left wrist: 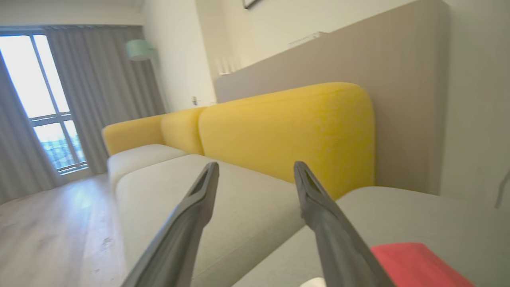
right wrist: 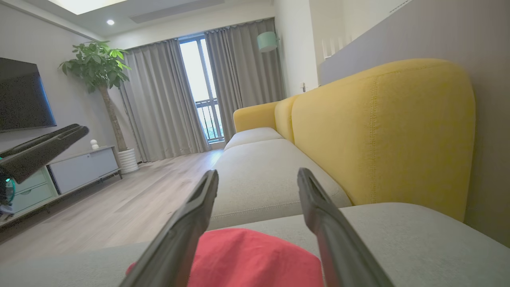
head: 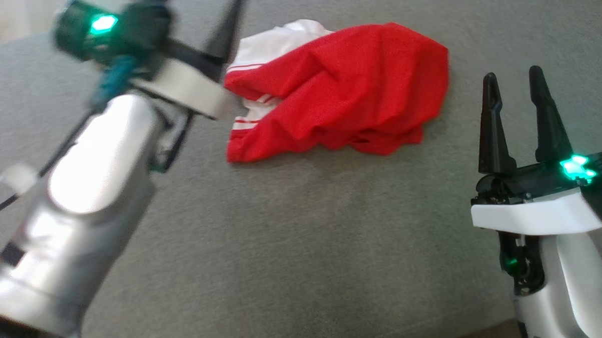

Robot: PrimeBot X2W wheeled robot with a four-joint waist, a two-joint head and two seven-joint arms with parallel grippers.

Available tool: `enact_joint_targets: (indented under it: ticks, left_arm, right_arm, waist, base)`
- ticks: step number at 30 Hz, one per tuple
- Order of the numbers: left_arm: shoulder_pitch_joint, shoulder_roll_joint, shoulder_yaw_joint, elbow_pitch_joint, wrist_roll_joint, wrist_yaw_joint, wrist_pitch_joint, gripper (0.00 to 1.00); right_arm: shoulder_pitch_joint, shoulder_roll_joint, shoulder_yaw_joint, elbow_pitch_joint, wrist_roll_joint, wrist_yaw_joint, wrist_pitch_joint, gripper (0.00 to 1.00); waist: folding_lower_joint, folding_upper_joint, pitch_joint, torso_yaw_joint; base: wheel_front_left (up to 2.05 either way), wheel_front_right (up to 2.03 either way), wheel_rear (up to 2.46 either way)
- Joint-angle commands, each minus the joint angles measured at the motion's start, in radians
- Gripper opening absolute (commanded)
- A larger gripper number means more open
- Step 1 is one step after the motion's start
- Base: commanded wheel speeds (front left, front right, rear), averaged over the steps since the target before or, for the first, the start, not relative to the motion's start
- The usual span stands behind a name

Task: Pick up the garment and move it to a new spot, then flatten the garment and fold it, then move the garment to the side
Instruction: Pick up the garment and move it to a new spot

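Closest to me, my right gripper (head: 512, 74) stands with its two dark fingers spread and nothing between them. Through its own wrist camera the same gripper (right wrist: 257, 172) shows its jaws wide apart. The garment (right wrist: 247, 259) sits low in that gap, just ahead of the fingers and not touched by them.

My left gripper (left wrist: 256, 165) is also spread wide and empty. A corner of the red cloth (left wrist: 414, 263) lies below and outside one finger. From the head camera that arm is blurred, so I cannot tell how high it hangs above the seat. It sits at the garment's far-left edge.

The garment (head: 348, 87) is a crumpled heap, red with a white striped part on the side toward the left gripper. It lies on the grey seat cushion (head: 283, 239), ahead of the right gripper and off to its left.

Past both sets of fingertips runs the yellow backrest (right wrist: 378, 131). Farther off are the wooden floor (right wrist: 139, 195), grey curtains (right wrist: 159, 99) and a potted plant (right wrist: 99, 67).
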Motion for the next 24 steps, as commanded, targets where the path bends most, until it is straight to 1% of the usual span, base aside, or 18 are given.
enact_joint_targets:
  ticks: [1,2,3,4,5,8,12,14,18,21,24]
  left_arm:
    - [0.003,0.058,0.074,-0.022,-0.018,0.024,-0.033,1.00]
    - [0.021,0.069,0.089,-0.024,-0.027,0.034,-0.048,1.00]
    - [0.065,0.093,0.109,-0.034,-0.039,0.046,-0.079,1.00]
    - [0.091,0.101,0.113,-0.041,-0.045,0.046,-0.092,1.00]
    - [0.091,0.101,0.113,-0.041,-0.045,0.046,-0.092,1.00]
    - [0.188,0.119,0.142,-0.064,-0.076,0.063,-0.125,1.00]
    - [0.333,0.124,0.181,-0.111,-0.090,0.098,-0.152,1.00]
    - [0.405,0.113,0.199,-0.144,-0.082,0.115,-0.156,1.00]
    - [0.552,0.063,0.269,-0.237,-0.045,0.138,-0.157,1.00]
    - [0.635,0.017,0.309,-0.279,-0.014,0.122,-0.157,1.00]
    - [0.680,-0.019,0.343,-0.294,0.019,0.098,-0.157,1.00]
  right_arm:
    - [-0.017,-0.002,0.015,-0.031,-0.017,0.008,-0.006,1.00]
    - [-0.014,-0.002,0.011,-0.030,-0.024,0.008,-0.006,1.00]
    - [-0.005,-0.002,-0.001,-0.026,-0.040,0.008,-0.006,1.00]
    - [0.001,-0.002,-0.009,-0.024,-0.049,0.008,-0.006,1.00]
    - [0.001,-0.002,-0.009,-0.024,-0.049,0.008,-0.006,1.00]
    - [0.017,-0.002,-0.018,-0.018,-0.073,0.008,-0.006,1.00]
    - [0.041,-0.002,-0.025,-0.009,-0.100,0.008,-0.006,1.00]
    - [0.054,-0.002,-0.033,-0.007,-0.106,0.008,-0.006,1.00]
    - [0.074,-0.002,-0.038,-0.001,-0.100,0.008,-0.006,1.00]
    - [0.087,-0.002,-0.044,0.006,-0.097,0.008,-0.006,1.00]
    - [0.095,-0.002,-0.037,0.013,-0.110,0.008,-0.006,1.00]
  waist:
    - [-0.0001,0.0000,-0.026,0.041]
    - [-0.0001,0.0000,-0.033,0.056]
    - [-0.0001,0.0000,-0.048,0.090]
    - [-0.0001,0.0000,-0.056,0.110]
    - [-0.0001,0.0000,-0.056,0.110]
    - [-0.0001,0.0000,-0.077,0.156]
    - [-0.0001,0.0000,-0.107,0.205]
    - [-0.0001,0.0000,-0.121,0.223]
    - [-0.0001,0.0000,-0.136,0.240]
    - [-0.0001,0.0000,-0.145,0.249]
    - [-0.0001,0.0000,-0.149,0.255]
  base:
    - [0.00,0.00,0.00]
    - [0.00,0.00,0.00]
    - [0.00,0.00,0.00]
    - [0.00,0.00,0.00]
    - [0.00,0.00,0.00]
    - [0.00,0.00,0.00]
    - [0.00,0.00,0.00]
    - [0.00,0.00,0.00]
    - [0.00,0.00,0.00]
    - [0.00,0.00,0.00]
    - [0.00,0.00,0.00]
